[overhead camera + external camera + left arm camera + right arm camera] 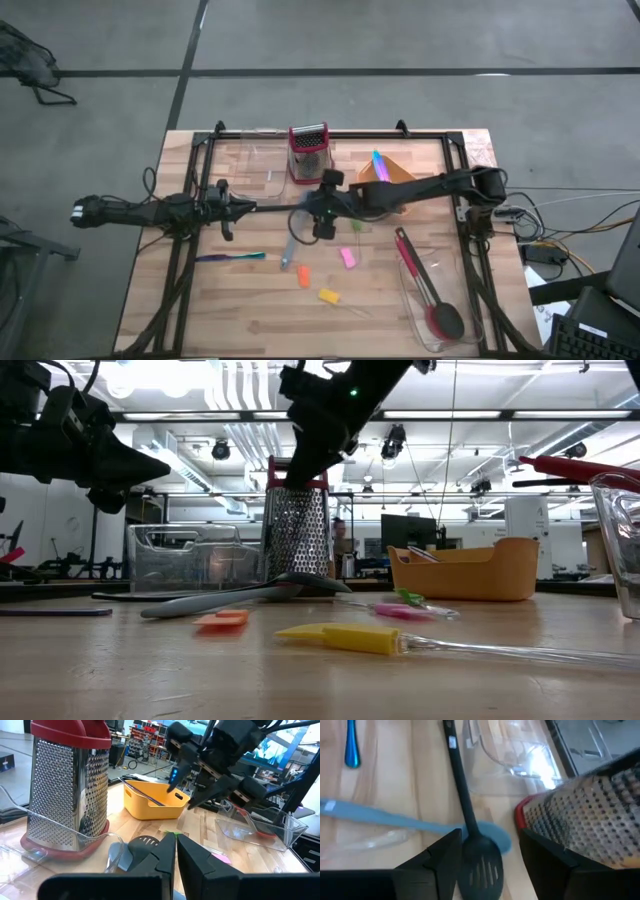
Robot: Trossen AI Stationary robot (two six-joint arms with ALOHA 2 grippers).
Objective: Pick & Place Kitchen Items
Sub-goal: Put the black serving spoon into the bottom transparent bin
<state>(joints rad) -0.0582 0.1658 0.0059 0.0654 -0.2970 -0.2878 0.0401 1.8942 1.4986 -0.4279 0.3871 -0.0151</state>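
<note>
A black slotted spatula [479, 862] lies on the table in front of the red-topped grater [308, 150], its head over the bowl of a grey-blue spoon [395, 817]. My right gripper [487, 845] hangs open above the spatula's head, one finger to each side, clear of it. A slim blue and purple utensil [230, 257] lies at the near left. Small orange [303, 277], yellow [328, 296], pink [347, 257] and green [357, 226] pieces lie scattered near the middle. My left gripper [176, 855] waits shut and level at the left, holding nothing.
An orange tray [392, 172] with utensils in it stands at the far right. One clear bin [250, 165] sits left of the grater. Another clear bin [415, 315] at the near right holds a red utensil and a black spoon. Bare wood shows along the near edge.
</note>
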